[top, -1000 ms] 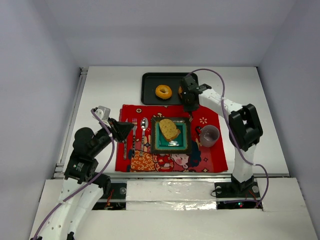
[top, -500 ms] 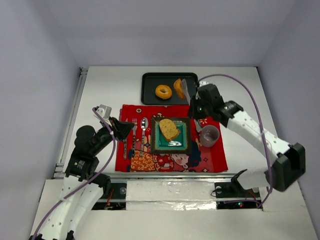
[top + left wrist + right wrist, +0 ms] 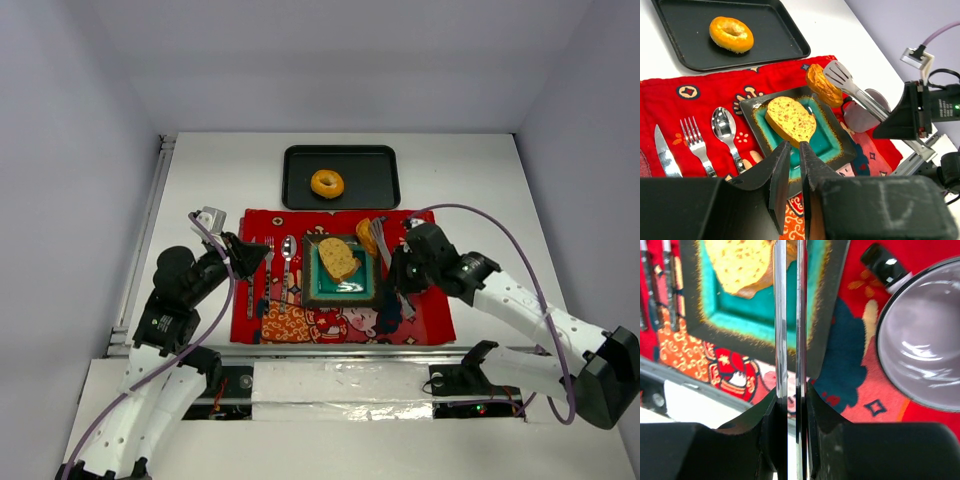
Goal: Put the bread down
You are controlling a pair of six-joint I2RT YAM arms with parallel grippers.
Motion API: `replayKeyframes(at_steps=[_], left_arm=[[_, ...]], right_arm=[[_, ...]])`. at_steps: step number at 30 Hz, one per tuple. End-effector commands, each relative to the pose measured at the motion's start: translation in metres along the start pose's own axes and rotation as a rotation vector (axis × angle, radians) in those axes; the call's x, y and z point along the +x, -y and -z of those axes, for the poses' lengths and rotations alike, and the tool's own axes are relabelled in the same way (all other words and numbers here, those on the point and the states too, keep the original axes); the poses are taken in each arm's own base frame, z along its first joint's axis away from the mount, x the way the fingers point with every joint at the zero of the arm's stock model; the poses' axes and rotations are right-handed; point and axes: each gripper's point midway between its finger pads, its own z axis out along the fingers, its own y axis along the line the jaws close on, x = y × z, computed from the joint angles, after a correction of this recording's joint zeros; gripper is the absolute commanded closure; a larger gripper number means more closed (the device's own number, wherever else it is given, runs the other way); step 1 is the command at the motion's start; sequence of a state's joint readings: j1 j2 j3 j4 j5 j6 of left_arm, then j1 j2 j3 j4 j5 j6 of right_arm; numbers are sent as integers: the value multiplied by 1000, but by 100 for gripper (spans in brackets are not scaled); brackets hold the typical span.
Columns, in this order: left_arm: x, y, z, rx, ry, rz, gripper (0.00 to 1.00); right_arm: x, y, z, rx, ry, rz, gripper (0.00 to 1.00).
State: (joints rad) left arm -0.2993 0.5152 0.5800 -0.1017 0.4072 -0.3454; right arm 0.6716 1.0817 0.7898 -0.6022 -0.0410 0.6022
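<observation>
A ring-shaped bagel point(image 3: 327, 183) lies on the black tray point(image 3: 380, 190). One toasted slice point(image 3: 338, 258) lies on the teal plate point(image 3: 350, 292). My right gripper point(image 3: 402, 268) is shut on metal tongs point(image 3: 380, 240), and their tips hold the second slice point(image 3: 366, 236) above the plate's far right corner. In the left wrist view that slice point(image 3: 822, 86) hangs in the tongs point(image 3: 855, 90) over the plate rim point(image 3: 840, 145). The right wrist view shows the tong blades point(image 3: 787, 315) clamped between my fingers. My left gripper point(image 3: 262, 254) is shut and empty, over the cutlery.
A red patterned mat point(image 3: 300, 320) lies under the plate. A knife point(image 3: 662, 152), fork point(image 3: 695, 145) and spoon point(image 3: 725, 127) lie left of the plate. A grey cup point(image 3: 925, 350) stands right of the plate, under my right arm.
My right arm has pulled back from the tray toward the plate, carrying the slice in the tongs. Only the bagel is left on the tray. The left arm has barely moved.
</observation>
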Motion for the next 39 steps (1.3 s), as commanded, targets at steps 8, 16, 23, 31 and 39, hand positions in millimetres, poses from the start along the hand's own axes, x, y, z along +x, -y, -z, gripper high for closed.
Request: replayKeyframes(at_steps=[8,16,23,31,39], left_arm=[[-9,2,0,12,42,-27,89],[-10,7,2,37,47,-34,89],[-12,11,5,54,59,-42,89],[-13,13,7,64,66,-45,89],[-15,16,9,70,77,-50,89]], right_arm=[[23,-23,3,-45,-40,0,74],[9,-22,24,-18,12,-2,47],[-17,-34,34,-26,79,36,42],[-87,-62,-14,4,144,129,46],[-152,-41,-70,32,91,129,45]])
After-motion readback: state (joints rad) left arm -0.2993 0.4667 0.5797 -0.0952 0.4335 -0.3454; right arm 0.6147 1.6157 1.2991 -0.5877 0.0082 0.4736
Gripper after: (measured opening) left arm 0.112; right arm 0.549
